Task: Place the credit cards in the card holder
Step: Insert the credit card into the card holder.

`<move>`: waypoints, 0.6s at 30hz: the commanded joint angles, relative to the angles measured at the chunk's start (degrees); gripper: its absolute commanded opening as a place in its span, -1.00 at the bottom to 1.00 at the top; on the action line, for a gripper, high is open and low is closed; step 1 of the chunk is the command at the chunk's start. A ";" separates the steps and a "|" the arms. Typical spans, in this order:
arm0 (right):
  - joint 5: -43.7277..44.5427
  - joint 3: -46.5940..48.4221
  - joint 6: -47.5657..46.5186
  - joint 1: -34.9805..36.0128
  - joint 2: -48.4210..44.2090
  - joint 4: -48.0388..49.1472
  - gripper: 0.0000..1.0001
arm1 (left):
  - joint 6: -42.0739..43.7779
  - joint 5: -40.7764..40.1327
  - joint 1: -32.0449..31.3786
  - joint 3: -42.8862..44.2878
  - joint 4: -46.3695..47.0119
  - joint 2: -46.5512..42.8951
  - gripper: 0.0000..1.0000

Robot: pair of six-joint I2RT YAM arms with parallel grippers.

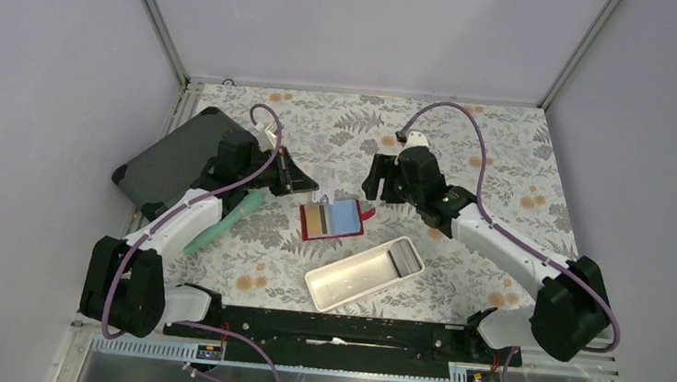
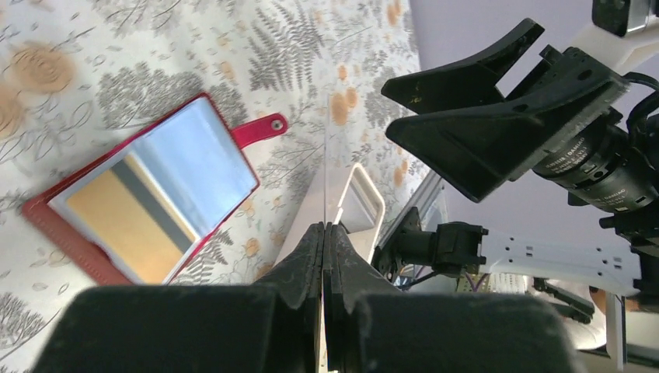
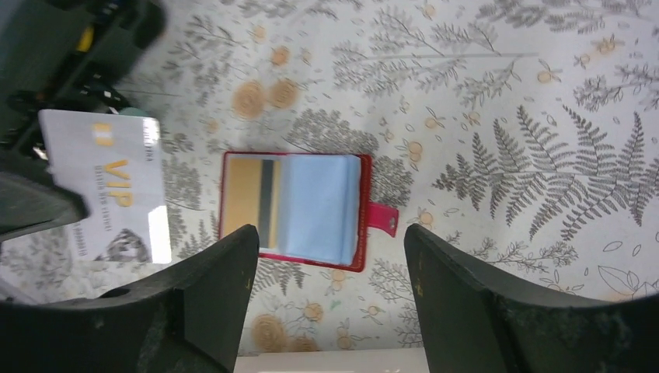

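Wallet [image 2: 78, 233] lies open mid-worktop, holding a tan card [image 3: 245, 198] and a blue card [image 3: 319, 206]. The right hand [image 3: 330, 233] hangs over it, fingers apart. The left hand [image 2: 325, 233], just beside it toward the left edge, clamps a VIP card [image 3: 101, 186].

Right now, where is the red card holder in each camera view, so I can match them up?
Top external: card holder lies open near centre frame.
Left wrist: left side, beyond the shut left gripper.
Right wrist: centre, just beyond the open right gripper.
Shared landmark: its yellow-brown card with the dark stripe.
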 commanded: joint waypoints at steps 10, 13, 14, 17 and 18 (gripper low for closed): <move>-4.26 3.15 -4.47 -2.29 14.75 -1.26 0.26 | -3.61 -10.13 -1.89 -4.35 2.12 4.03 -1.00; -4.60 3.78 -4.98 -2.54 17.27 -1.31 0.18 | -3.98 -11.67 -2.81 -5.25 3.05 4.99 -1.00; -4.74 4.02 -5.14 -2.61 17.77 -1.24 0.16 | -4.19 -11.92 -3.05 -5.51 3.53 5.19 -1.00; -4.71 4.43 -5.70 -2.78 19.39 -1.31 0.09 | -5.51 -12.88 -3.42 -7.05 6.01 5.80 -1.00; -4.71 4.53 -5.85 -2.87 19.67 -1.32 0.06 | -5.92 -13.23 -3.53 -7.46 6.77 5.99 -1.00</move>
